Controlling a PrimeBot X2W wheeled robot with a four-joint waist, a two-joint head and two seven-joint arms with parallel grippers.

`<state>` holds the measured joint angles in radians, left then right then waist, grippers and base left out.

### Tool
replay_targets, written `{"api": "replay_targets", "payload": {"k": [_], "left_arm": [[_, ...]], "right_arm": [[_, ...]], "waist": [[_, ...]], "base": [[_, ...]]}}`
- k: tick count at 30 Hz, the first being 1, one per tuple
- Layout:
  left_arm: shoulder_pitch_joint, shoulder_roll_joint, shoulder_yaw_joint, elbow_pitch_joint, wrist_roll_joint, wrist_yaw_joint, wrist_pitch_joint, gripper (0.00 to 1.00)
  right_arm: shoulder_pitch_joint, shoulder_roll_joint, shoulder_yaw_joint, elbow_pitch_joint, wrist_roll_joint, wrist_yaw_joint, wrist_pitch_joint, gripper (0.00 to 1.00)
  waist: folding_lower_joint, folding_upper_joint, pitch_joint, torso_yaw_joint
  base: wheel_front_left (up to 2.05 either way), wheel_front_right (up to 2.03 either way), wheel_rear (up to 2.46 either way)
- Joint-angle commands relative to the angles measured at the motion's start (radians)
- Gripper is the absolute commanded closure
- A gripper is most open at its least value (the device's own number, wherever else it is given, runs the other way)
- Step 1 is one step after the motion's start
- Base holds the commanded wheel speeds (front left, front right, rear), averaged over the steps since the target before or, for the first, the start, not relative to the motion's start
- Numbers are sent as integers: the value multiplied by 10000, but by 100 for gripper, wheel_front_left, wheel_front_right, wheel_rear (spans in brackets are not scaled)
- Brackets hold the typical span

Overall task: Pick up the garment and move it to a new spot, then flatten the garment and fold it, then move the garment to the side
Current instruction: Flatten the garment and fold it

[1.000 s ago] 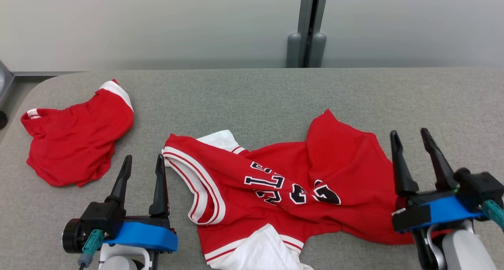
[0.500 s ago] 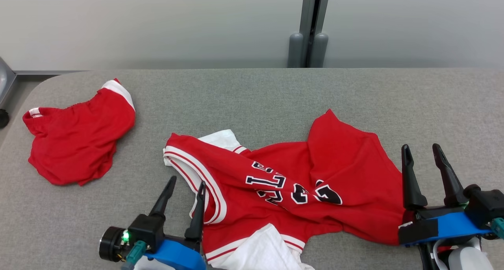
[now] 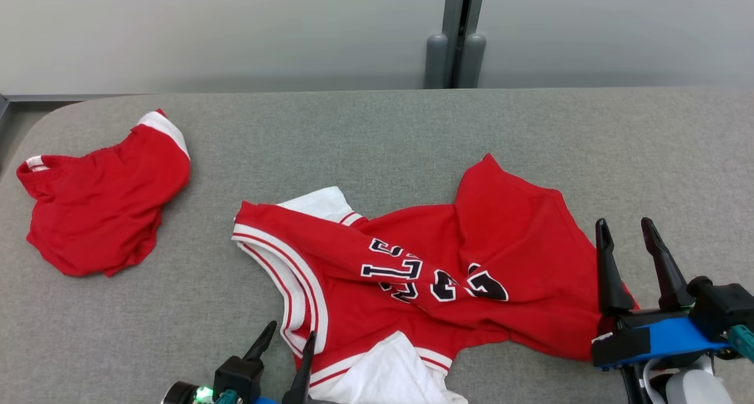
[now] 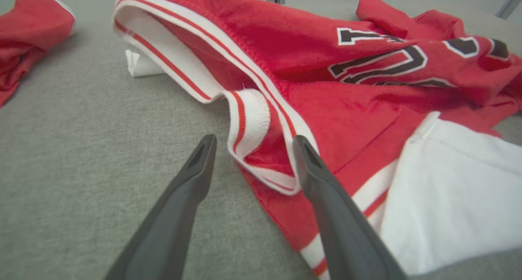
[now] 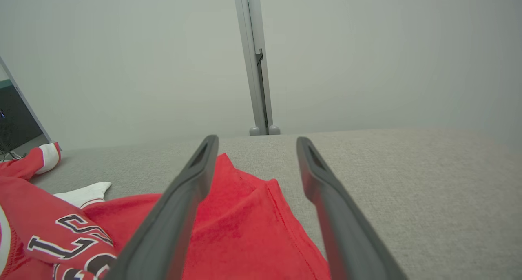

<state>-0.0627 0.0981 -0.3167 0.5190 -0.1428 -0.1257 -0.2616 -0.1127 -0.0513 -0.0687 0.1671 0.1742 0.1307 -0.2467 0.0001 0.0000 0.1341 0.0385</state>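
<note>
Two red pieces lie on the grey table in my head view: a crumpled jersey with black numerals sits at the lower centre, and a bunched pair of shorts sits at the left, well apart from it. My left gripper pokes up from the bottom edge, jaws spread, its tips right at the jersey's lower-left striped edge. My right gripper stands at the lower right, jaws parted too, just beside the jersey's right-hand hem. A grey post rises at the top centre behind the table. In the left wrist view the two dark fingers stand wide with nothing pinched. A fold of striped trim lies in the gap between them, and the right-hand finger overlaps red cloth. In the right wrist view the fingers are wide apart and hold nothing, with the red hem at the lower centre and bare table to the right.
</note>
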Motion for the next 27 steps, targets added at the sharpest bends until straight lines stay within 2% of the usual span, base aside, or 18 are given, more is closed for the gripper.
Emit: {"api": "replay_targets", "payload": {"k": [1, 10, 11, 12, 13, 18, 27], "left_arm": [[-124, 102, -12, 121, 2, -71, -50, 0], [-660, -12, -16, 917, -179, -72, -51, 0], [-712, -36, -120, 1087, -228, -73, -50, 55], [-836, -58, -200, 1175, -293, -73, -50, 93], [-965, -73, -321, 1275, -372, -74, -51, 100], [-1583, 31, -563, 1111, -864, -75, -51, 100], [-3148, 591, 89, 74, -1107, -45, -51, 100]], "right_arm": [[-53, 8, 9, 41, 51, 1, 22, 0], [-144, 8, 39, 217, 74, 1, 19, 0], [-153, 8, 57, 239, 78, 1, 27, 0], [-164, 7, 59, 257, 88, 1, 29, 0], [-182, 8, 70, 273, 99, 3, 27, 0], [-224, 7, 36, 316, 157, 1, 1, 0], [-363, 5, -60, 257, 154, 1, -60, 0]], "waist": [[-1, 0, 26, -25], [-1, 0, 163, -217], [-1, 0, 161, -240], [-1, 0, 161, -255], [-1, 0, 156, -269], [-1, 0, 160, -296], [-1, 0, 378, -514]], "base": [[0, 0, 0], [0, 0, 0], [0, 0, 0], [0, 0, 0], [0, 0, 0], [0, 0, 0], [0, 0, 0]]}}
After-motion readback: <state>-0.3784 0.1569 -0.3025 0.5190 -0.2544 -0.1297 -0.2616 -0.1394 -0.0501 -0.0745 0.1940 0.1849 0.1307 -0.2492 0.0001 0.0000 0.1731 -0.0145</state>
